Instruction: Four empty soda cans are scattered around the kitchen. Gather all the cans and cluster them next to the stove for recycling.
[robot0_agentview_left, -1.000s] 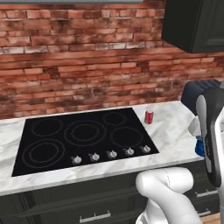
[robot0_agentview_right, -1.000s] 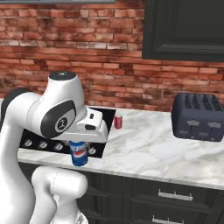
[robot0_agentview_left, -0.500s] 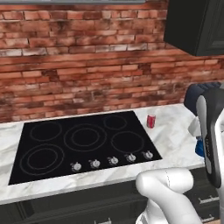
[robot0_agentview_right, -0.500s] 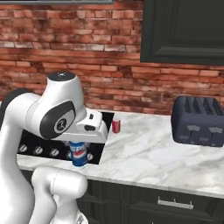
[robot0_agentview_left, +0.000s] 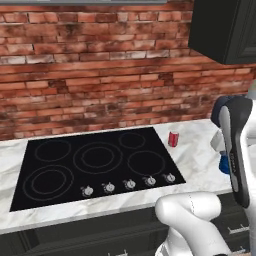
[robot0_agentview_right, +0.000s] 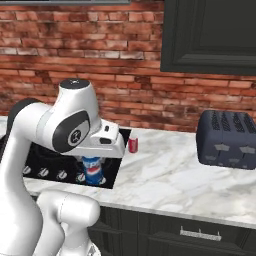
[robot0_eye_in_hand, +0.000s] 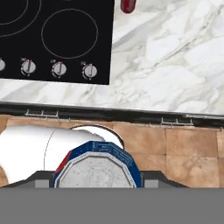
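Red brick wall and white marble counter (robot0_agentview_right: 165, 170) frame the spot you are working at, with the stove (robot0_agentview_left: 97, 165) set into the marble and a dark toaster (robot0_agentview_right: 227, 140) well off to its right. Over the last second both base views have shifted only slightly, mostly downward, with the cooktop still fully in the left base view and the toaster still near the frame edge in the right one; read that as your base driving a little, not as anything on it moving. The red can (robot0_agentview_left: 173, 139) stands upright on the marble just beside the stove's right edge, so it already sits where the cluster belongs. You are carrying the blue can (robot0_agentview_right: 93, 170): in the hand view its silver top and blue rim sit right between the finger tips of the gripper (robot0_eye_in_hand: 97, 186), and the jaws are closed on it, held apart by its width. In the right base view that can hangs under the hand, over the stove's front right corner. My reading is that the drive has brought the load close to the drop zone; the marble beside the red can looks like the natural place to set it, leaving room not to knock the red one over.
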